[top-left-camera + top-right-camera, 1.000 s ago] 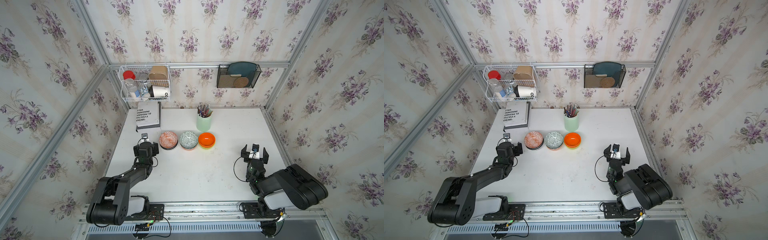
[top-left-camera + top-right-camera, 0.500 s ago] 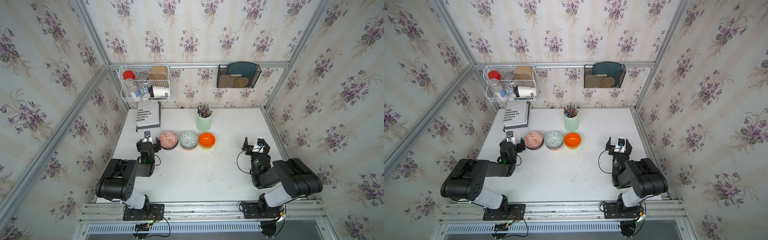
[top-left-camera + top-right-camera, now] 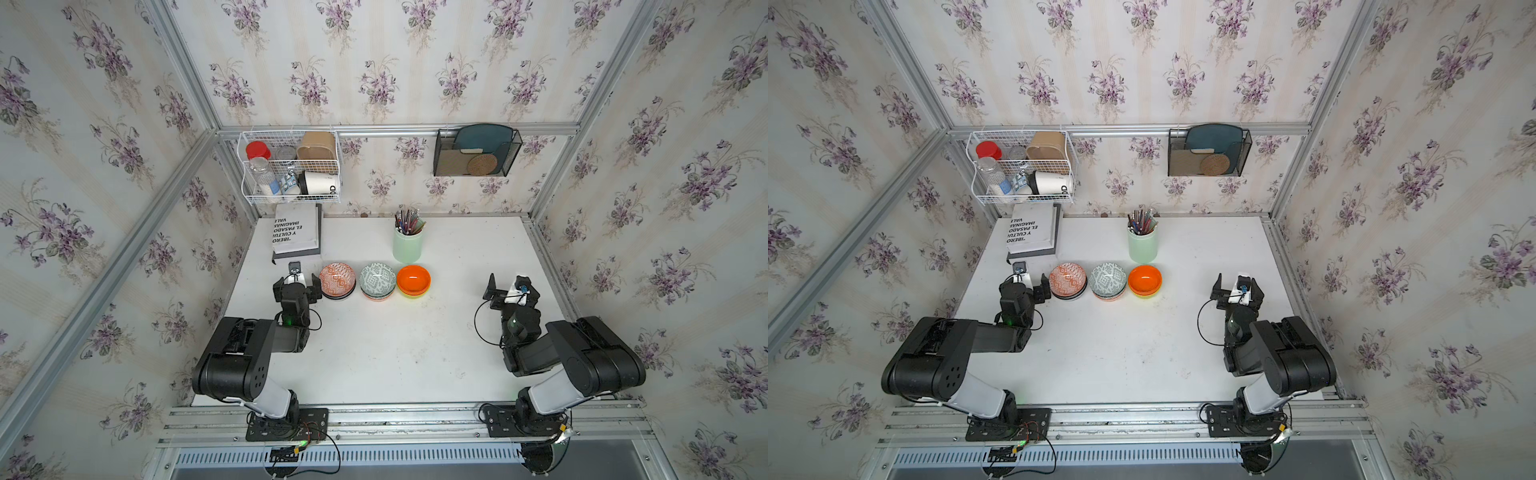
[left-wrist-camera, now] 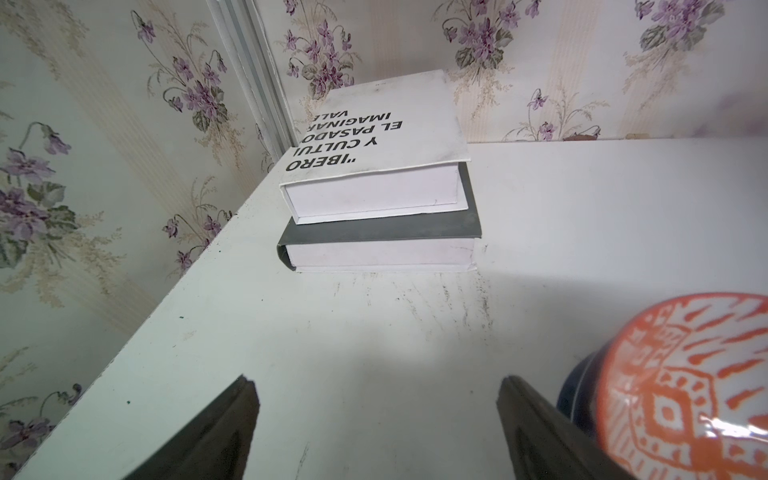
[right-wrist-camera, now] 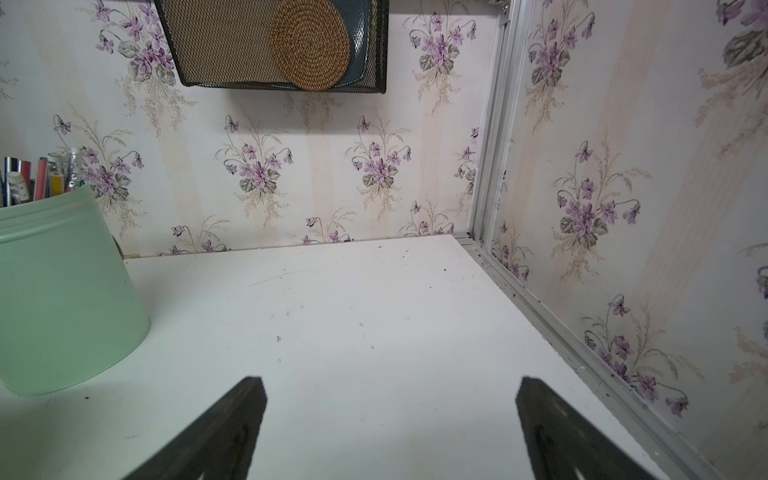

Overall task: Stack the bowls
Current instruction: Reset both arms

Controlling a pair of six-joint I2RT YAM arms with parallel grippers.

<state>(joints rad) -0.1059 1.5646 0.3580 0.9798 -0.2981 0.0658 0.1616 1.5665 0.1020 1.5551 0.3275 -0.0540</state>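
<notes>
The bowls stand in three short stacks in a row at mid-table in both top views. An orange-white patterned bowl (image 3: 337,280) (image 3: 1067,277) tops the left stack, a grey-green patterned bowl (image 3: 377,279) (image 3: 1108,278) the middle one. At the right a plain orange bowl (image 3: 413,279) (image 3: 1144,279) sits in a lime green one. My left gripper (image 3: 296,280) (image 3: 1025,284) (image 4: 377,384) is open and empty just left of the orange-white bowl (image 4: 685,386), one finger close beside it. My right gripper (image 3: 510,286) (image 3: 1237,288) (image 5: 391,382) is open and empty over bare table at the right.
A pale-green pen cup (image 3: 407,245) (image 5: 62,291) stands behind the bowls. Two stacked books (image 3: 296,232) (image 4: 374,166) lie at the back left corner. A wire basket (image 3: 291,166) and a black mesh holder (image 3: 476,151) hang on the back wall. Wallpapered walls close in three sides.
Both arms have reached slightly forward, elbows shifted forward too. Both grippers have shifted slightly towards the back wall and stayed open. The bowls have not moved.
</notes>
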